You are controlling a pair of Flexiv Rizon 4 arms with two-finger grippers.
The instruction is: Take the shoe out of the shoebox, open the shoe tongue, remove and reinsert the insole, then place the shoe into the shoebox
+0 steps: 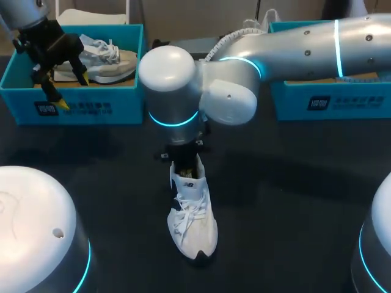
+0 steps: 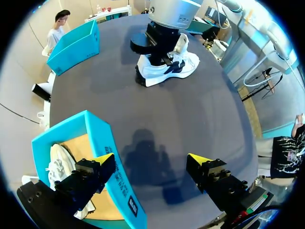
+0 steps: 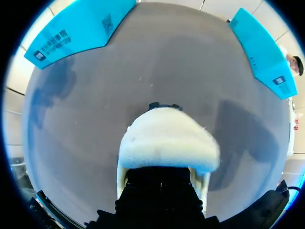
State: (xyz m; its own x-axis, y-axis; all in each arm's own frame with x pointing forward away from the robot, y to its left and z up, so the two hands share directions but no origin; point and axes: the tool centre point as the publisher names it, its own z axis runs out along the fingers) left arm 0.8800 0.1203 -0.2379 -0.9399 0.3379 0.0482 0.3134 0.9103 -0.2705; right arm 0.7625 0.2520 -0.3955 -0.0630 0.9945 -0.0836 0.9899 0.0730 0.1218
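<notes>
White shoe (image 1: pixel 192 213): on its sole mid bench (image 1: pixel 293 183), toe near, heel far, laced.
Right tool (image 1: pixel 186 157): down at the shoe's heel opening; shut, its fingers inside the shoe collar.
Left tool (image 1: pixel 73 91): wide open, holds nothing, over the near wall of the left box (image 1: pixel 91 101); one finger on the box side, the other on the bench side.
Left box: far left, second shoe (image 1: pixel 104 58) lying inside.
Right box (image 1: pixel 330 97): far right, behind the right arm.
</notes>
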